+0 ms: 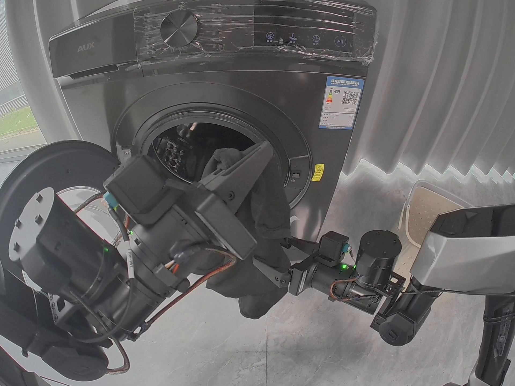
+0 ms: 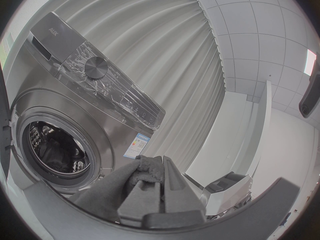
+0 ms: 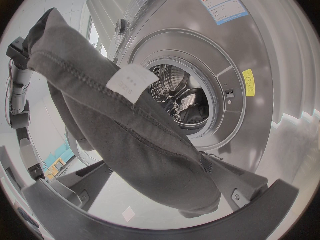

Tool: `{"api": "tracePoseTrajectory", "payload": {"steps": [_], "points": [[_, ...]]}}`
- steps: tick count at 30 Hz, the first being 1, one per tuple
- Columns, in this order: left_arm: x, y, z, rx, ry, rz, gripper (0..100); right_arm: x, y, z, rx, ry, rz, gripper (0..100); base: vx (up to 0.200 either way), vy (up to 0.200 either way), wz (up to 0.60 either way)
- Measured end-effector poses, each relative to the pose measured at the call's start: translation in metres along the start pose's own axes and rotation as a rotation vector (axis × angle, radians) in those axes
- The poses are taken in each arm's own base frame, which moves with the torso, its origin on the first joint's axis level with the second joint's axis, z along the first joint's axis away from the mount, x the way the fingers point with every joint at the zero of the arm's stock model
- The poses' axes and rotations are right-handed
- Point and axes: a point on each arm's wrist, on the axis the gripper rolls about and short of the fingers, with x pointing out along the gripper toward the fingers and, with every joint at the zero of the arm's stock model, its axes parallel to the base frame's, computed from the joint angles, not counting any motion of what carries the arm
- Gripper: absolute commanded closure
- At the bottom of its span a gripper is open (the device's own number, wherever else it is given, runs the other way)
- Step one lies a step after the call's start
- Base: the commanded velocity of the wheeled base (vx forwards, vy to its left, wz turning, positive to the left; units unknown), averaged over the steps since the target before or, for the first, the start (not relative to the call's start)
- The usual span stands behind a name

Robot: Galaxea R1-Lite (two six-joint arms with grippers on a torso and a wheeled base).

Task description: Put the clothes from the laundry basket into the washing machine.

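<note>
A dark grey garment [image 1: 268, 210] hangs in front of the washing machine's open drum [image 1: 177, 146]. My left gripper [image 1: 252, 156] is shut on its upper end, level with the drum mouth; the left wrist view shows the cloth [image 2: 110, 190] pinched in that gripper [image 2: 162, 164]. Lower down, my right gripper [image 1: 271, 272] is open. The hanging part of the garment [image 3: 133, 134], with a white size tag, passes between its spread fingers [image 3: 240, 184]. Dark clothes [image 3: 193, 112] lie inside the drum. The white laundry basket [image 1: 424, 210] stands on the floor to the right.
The machine's round door [image 1: 48, 178] is swung open to the left, behind my left arm. A pleated curtain [image 1: 445, 81] hangs behind and to the right of the machine. Grey tiled floor [image 1: 241, 344] lies in front.
</note>
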Motion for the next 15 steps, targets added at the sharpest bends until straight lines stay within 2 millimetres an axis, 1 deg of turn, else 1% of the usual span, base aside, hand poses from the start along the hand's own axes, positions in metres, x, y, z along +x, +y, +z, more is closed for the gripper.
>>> {"api": "tracePoseTrajectory", "payload": {"steps": [7, 8, 15], "points": [[0.000, -0.001, 0.003, -0.001, -0.011, -0.009, 100, 0.006, -0.005, -0.002, -0.010, -0.006, -0.008, 0, 0.000, 0.000, 0.00], [0.000, -0.002, 0.004, -0.001, -0.012, -0.010, 100, 0.006, -0.006, -0.003, -0.010, -0.004, -0.009, 100, 0.000, 0.000, 0.00], [-0.001, -0.001, 0.007, 0.001, -0.021, -0.006, 100, 0.007, -0.005, -0.011, -0.012, 0.018, -0.005, 100, 0.000, 0.000, 0.00]]}}
